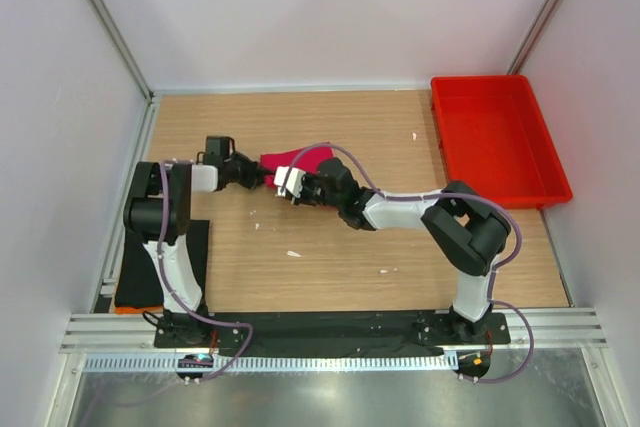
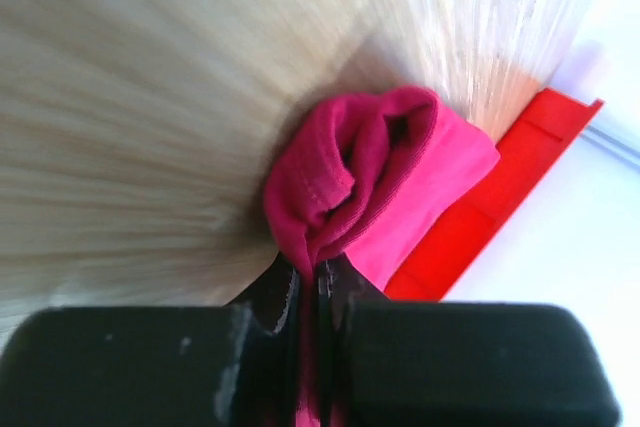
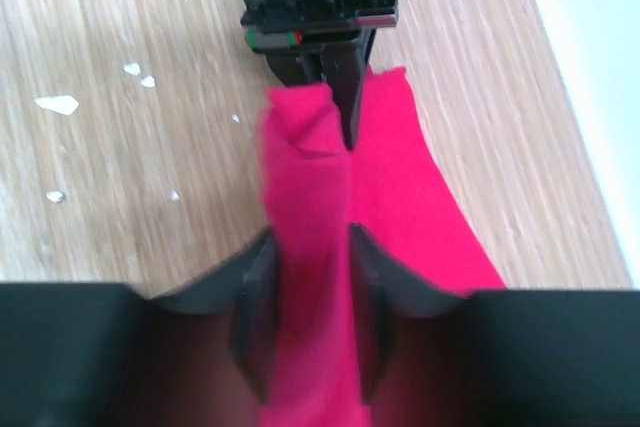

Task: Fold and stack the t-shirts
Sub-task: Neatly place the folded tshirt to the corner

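Top external view: crimson-pink soft cloth t-shirt (image 1: 305, 158) sits mid-table, a bit left of centre. It is a broad, mostly flat folded piece, gathered up at the grippers, partly hidden under the arms. Left gripper (image 1: 262, 177) & right gripper (image 1: 275, 181) meet nose to nose at the shirt's left end.

Left wrist view: left gripper (image 2: 310, 277) has its black fingers pressed together w/ a fold of the shirt pinched between. Beyond them the cloth bulges in rolled folds, stitched hem showing.

Right wrist view: right gripper (image 3: 310, 257) has a finger each side of a raised ridge of cloth, opening around it. A flatter flap spreads to the right on the wood. Fabric is matte & plain.

Light wood-grain tabletop (image 1: 330, 267) is smooth, w/ small white flecks (image 1: 293, 253) near the arms. Rigid red rectangular plastic tray (image 1: 490, 137) lies at the far-right corner, well apart from the shirt. White walls (image 1: 300, 7) close the left, far & right sides. Wood shows on every side of the shirt.
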Controlling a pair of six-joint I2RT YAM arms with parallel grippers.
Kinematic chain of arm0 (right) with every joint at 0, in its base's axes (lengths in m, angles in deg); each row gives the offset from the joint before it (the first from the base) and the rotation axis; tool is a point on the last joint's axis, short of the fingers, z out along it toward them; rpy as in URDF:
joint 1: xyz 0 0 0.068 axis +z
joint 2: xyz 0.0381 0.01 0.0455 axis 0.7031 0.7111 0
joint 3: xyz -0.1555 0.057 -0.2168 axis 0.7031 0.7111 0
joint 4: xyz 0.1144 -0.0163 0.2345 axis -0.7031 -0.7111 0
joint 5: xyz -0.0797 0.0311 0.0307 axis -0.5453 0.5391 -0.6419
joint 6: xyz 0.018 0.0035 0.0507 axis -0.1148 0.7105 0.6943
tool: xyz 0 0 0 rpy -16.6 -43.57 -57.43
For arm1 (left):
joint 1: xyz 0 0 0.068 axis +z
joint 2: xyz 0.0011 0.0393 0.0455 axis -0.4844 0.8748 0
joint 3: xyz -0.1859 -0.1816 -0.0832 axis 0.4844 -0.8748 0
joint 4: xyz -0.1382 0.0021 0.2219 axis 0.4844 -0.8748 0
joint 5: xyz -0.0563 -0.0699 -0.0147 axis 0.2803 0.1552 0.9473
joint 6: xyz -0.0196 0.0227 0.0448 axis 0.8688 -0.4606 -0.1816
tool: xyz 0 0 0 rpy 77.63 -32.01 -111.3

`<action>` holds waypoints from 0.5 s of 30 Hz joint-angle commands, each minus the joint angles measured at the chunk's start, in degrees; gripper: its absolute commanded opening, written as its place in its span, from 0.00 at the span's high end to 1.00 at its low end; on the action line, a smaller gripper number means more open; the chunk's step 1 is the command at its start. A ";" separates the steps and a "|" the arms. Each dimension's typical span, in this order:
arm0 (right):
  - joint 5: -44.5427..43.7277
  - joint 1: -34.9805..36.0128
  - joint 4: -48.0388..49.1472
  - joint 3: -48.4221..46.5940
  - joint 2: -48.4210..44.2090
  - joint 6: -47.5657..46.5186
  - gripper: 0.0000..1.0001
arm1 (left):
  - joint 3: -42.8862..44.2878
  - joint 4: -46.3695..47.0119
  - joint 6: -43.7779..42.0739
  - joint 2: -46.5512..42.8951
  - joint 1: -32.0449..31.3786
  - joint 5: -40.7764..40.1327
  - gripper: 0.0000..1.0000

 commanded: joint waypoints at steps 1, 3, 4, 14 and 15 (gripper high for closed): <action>-3.14 -0.15 -0.07 -1.11 -6.19 4.38 0.59 | 3.44 -7.37 -7.43 1.14 0.34 -4.80 1.00; -5.35 -0.07 -3.57 -0.42 -8.29 6.50 0.25 | 5.38 -12.11 -12.42 -1.31 0.34 -6.47 1.00; -9.19 0.02 -5.42 -0.41 -10.56 7.99 0.18 | 6.08 -15.44 -13.93 -2.80 0.34 -7.96 1.00; -20.74 0.38 -28.29 5.82 -35.51 27.77 0.00 | -0.32 -27.60 -19.83 -23.81 -0.01 -22.20 1.00; -20.39 0.38 -30.12 7.83 -37.46 29.09 0.00 | -0.06 -28.83 -20.27 -24.95 -0.19 -25.43 1.00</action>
